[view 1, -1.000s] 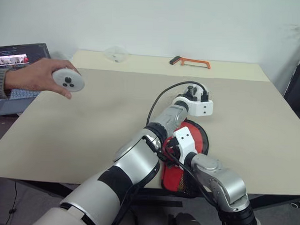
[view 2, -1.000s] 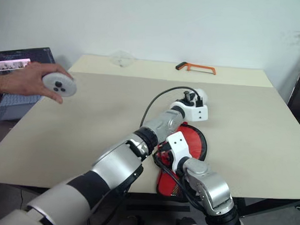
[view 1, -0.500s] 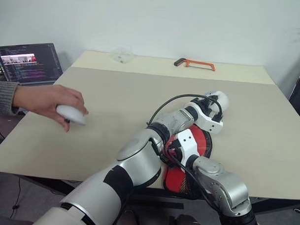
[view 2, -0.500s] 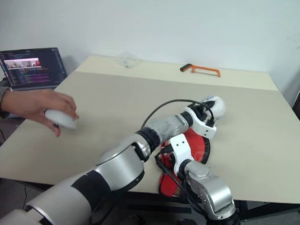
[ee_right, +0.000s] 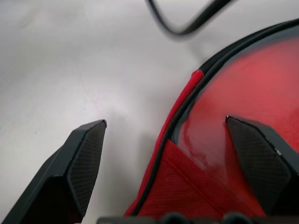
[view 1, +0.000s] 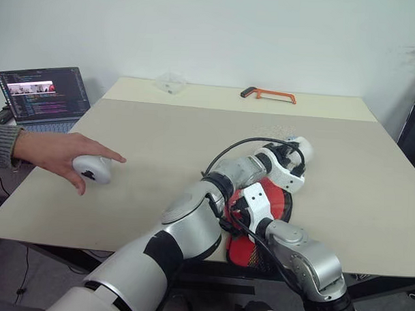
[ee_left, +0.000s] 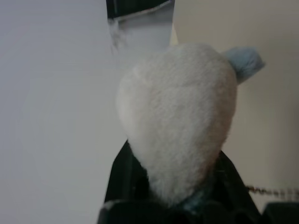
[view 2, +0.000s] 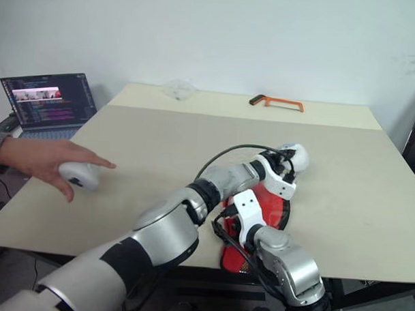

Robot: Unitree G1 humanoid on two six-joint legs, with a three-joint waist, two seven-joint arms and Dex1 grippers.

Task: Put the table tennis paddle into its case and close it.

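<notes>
The red case (view 1: 263,222) lies at the near edge of the worktop (view 1: 160,154), right in front of the robot. The red face of the table tennis paddle (ee_right: 243,107) shows inside the open zip edge of the case. The right gripper (ee_right: 173,168) hangs low over that edge with its two fingers spread wide, one finger over the bare worktop and one over the red paddle face. The left gripper (ee_left: 177,186) is just past the far side of the case, and its fingers pinch the pale plush ball (ee_left: 177,121). At the far left, a person's hand (view 1: 54,153) holds a small white round thing (view 1: 92,169) in the air. A laptop (view 1: 42,95) stands behind it. An orange saw (view 1: 269,95) lies at the far edge.
</notes>
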